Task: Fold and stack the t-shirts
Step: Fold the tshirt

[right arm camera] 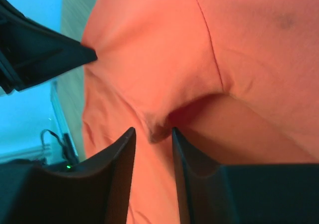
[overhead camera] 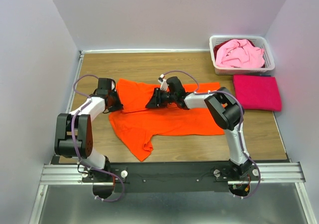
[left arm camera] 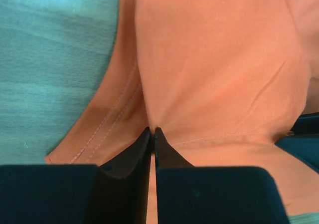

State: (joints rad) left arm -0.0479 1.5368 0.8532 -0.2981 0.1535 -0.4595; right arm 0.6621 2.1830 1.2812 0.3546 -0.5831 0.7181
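A bright orange t-shirt [overhead camera: 169, 116] lies spread out in the middle of the wooden table. My left gripper [overhead camera: 117, 104] is at the shirt's left edge. In the left wrist view it [left arm camera: 153, 130] is shut on a pinch of the orange t-shirt [left arm camera: 214, 64] beside a stitched hem. My right gripper [overhead camera: 152, 103] rests on the shirt's upper middle. In the right wrist view its jaws [right arm camera: 152, 130] stand apart with a raised pucker of the orange cloth [right arm camera: 159, 44] between the tips, not squeezed. A folded magenta-red t-shirt [overhead camera: 256, 92] lies at the right. A pale pink t-shirt [overhead camera: 239, 54] is bunched in the basket.
The white slotted basket [overhead camera: 241, 37] stands at the back right corner. White walls close the table on the left, back and right. The arms' mounting rail [overhead camera: 169, 173] runs along the near edge. Bare wood [overhead camera: 149, 64] shows behind the orange shirt.
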